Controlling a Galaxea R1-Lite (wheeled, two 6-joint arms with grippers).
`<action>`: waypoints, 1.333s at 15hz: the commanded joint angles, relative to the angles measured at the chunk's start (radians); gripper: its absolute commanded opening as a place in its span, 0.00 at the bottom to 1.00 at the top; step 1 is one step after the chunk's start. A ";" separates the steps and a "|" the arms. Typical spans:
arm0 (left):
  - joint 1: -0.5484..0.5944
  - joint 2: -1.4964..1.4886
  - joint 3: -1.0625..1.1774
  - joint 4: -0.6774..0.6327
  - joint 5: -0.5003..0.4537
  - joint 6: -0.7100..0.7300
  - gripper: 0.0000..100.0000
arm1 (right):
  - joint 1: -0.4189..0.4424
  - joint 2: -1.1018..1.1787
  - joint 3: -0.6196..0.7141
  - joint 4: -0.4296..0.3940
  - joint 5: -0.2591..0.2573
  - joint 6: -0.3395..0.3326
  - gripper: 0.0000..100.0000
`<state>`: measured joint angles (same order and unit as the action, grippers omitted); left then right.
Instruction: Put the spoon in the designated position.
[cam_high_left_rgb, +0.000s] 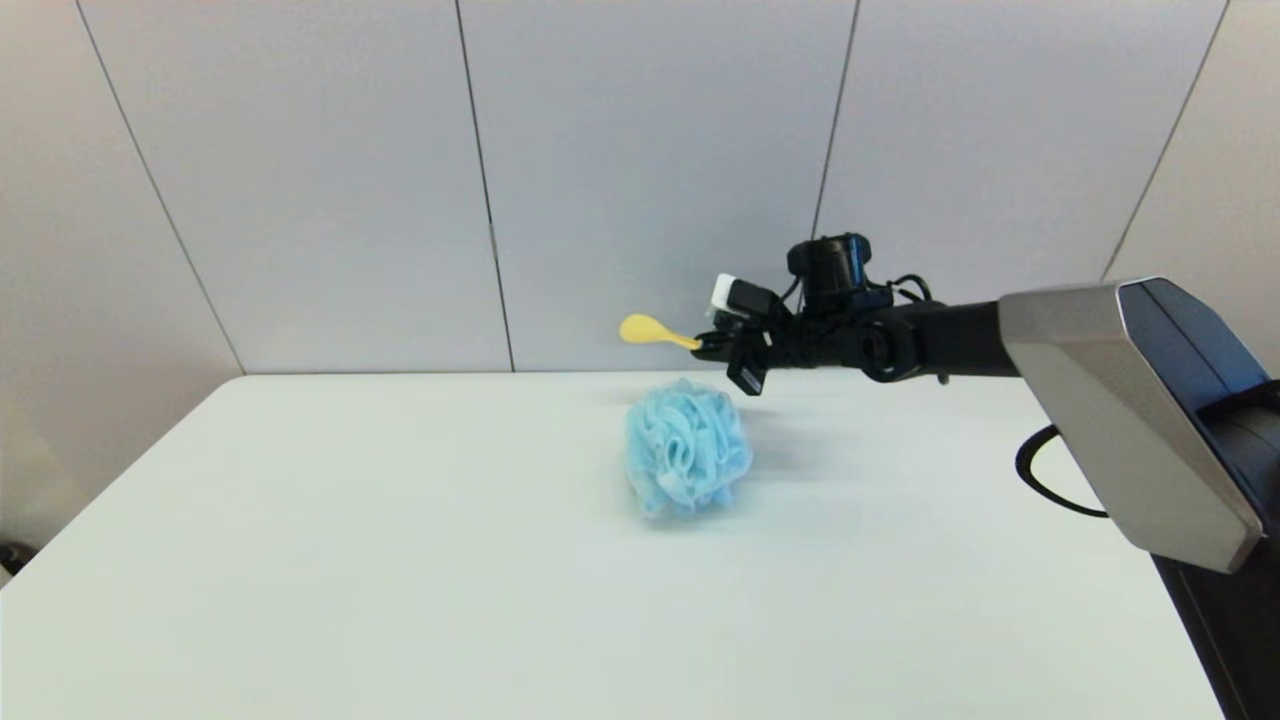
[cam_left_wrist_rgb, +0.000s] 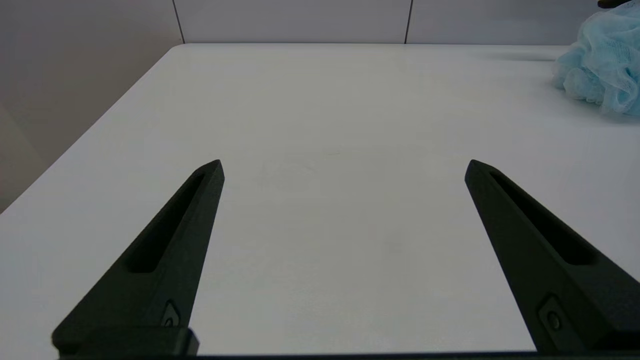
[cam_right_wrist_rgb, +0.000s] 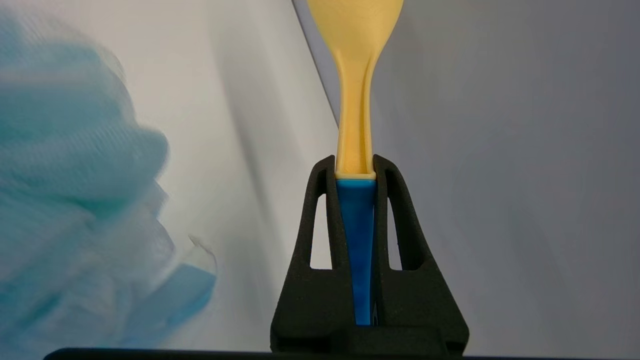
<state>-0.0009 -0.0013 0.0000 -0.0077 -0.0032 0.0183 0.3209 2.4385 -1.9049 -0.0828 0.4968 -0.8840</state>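
One white table (cam_high_left_rgb: 400, 560) carries only the blue mesh puff (cam_high_left_rgb: 688, 462), and above it I hold my right gripper (cam_high_left_rgb: 712, 345) with jaws clenched on the spoon (cam_high_left_rgb: 655, 332), airborne to clear the puff, while my left gripper (cam_left_wrist_rgb: 342, 167) idles released.

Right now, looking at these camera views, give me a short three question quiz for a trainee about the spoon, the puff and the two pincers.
1. True or false: the spoon lies flat on the table.
2. Which part of the spoon does the right pincer clamp? A) the yellow bowl B) the blue handle C) nothing
3. Fill in: the left pincer hovers over bare table with its fingers ____.

Key
1. False. It is held in the air, above and behind the light-blue bath puff.
2. B. The yellow bowl sticks out beyond the fingertips.
3. Open, holding nothing.
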 joint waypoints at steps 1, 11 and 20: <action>0.001 0.001 0.000 0.000 0.000 0.000 1.00 | -0.028 0.007 0.050 0.000 0.003 -0.033 0.00; 0.001 0.001 0.000 0.000 0.000 0.000 1.00 | -0.011 0.024 0.099 -0.043 0.002 -0.044 0.00; -0.001 0.001 0.000 0.000 0.000 0.000 1.00 | -0.008 0.027 0.125 -0.041 0.000 -0.078 1.00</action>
<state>-0.0004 -0.0013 0.0000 -0.0072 -0.0032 0.0183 0.3113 2.4655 -1.7796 -0.1226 0.4949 -0.9560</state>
